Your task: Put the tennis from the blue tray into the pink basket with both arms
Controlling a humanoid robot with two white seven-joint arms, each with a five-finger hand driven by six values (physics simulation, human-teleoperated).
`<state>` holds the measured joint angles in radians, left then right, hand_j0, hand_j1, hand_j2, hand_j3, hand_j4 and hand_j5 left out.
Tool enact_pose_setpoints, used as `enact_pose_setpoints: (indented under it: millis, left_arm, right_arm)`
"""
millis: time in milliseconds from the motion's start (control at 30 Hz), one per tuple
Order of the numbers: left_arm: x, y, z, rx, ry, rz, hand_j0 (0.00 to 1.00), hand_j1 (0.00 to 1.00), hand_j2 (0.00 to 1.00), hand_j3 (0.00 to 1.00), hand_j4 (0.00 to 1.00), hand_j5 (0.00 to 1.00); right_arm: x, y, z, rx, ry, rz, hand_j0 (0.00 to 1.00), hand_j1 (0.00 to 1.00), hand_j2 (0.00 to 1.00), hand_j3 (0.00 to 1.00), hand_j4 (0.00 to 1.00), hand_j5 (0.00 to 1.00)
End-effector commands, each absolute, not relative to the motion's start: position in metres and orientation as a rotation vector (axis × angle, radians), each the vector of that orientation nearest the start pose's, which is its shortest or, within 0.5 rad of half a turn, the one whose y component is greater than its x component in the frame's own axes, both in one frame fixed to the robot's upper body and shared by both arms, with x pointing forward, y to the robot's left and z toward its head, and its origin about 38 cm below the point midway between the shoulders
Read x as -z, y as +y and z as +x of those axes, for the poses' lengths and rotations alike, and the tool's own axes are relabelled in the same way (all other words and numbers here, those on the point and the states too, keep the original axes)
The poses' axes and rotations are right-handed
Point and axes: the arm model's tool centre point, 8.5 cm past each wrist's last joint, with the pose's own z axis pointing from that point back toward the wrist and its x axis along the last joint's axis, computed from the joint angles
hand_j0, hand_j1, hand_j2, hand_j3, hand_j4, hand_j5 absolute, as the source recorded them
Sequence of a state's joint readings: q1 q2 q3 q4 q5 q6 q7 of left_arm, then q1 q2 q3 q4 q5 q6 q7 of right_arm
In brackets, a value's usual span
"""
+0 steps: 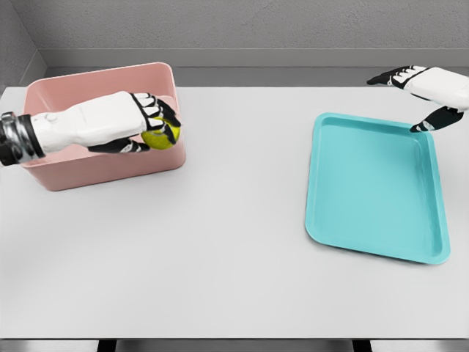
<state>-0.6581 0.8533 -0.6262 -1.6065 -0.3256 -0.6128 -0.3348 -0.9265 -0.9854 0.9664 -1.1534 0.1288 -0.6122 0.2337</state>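
Observation:
A yellow-green tennis ball (163,136) is held in my left hand (150,125), whose fingers curl around it. The hand hovers over the right part of the pink basket (110,167) at the table's left. My left arm reaches in from the left edge across the basket. The blue tray (374,187) lies on the right side of the table with nothing in it. My right hand (421,92) floats above the tray's far right corner, fingers spread and holding nothing.
The grey table (234,257) stretches between basket and tray. A grey wall runs behind the table's far edge.

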Motion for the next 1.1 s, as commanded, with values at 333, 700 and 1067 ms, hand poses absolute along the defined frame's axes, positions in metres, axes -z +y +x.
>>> enact_pose_setpoints:
  millis: [333, 700, 1067]
  left_arm:
    - [-0.269, 0.291, 0.433, -2.674, 2.358, -0.637, 0.59, 0.59, 0.59, 0.59, 0.59, 0.59]
    - [-0.296, 0.31, 0.441, -2.589, 2.42, -0.776, 1.0, 1.0, 1.0, 1.0, 1.0, 1.0]
    - [-0.298, 0.294, 0.425, -2.56, 2.395, -0.693, 1.0, 1.0, 1.0, 1.0, 1.0, 1.0]
  right_arm:
    - [-0.259, -0.399, 0.471, -1.753, -1.474, -0.538, 1.0, 1.0, 1.0, 1.0, 1.0, 1.0]
    - [-0.258, -0.398, 0.47, -1.755, -1.473, -0.537, 1.0, 1.0, 1.0, 1.0, 1.0, 1.0]
    - [-0.259, -0.398, 0.47, -1.756, -1.476, -0.538, 1.0, 1.0, 1.0, 1.0, 1.0, 1.0]
